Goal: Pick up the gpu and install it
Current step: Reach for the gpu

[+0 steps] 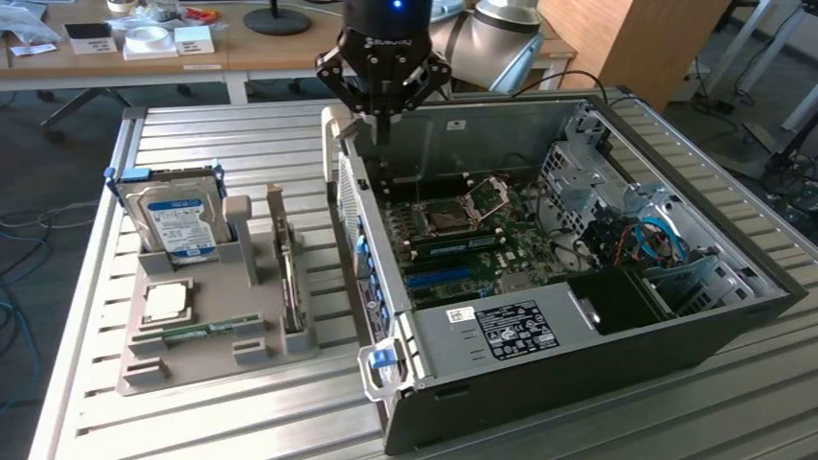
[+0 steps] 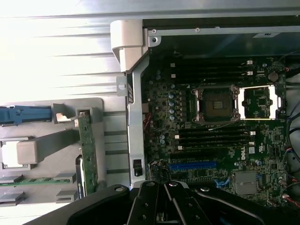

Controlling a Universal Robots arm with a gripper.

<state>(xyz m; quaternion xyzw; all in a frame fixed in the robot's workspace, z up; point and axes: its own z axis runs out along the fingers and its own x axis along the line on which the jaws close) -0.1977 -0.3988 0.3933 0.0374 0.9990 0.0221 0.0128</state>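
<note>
Exterior view: the gripper (image 1: 379,123) is seen above a far corner of the case (image 1: 715,316), jaws pressed together, nothing held. The gpu (image 1: 289,278) is stood on edge in a grey rack (image 1: 192,359) at the case's nine o'clock, long axis running twelve to six. Wrist view: the gpu (image 2: 88,154) is seen edge-on, parallel to the case wall, apart from the gripper (image 2: 164,197).
</note>
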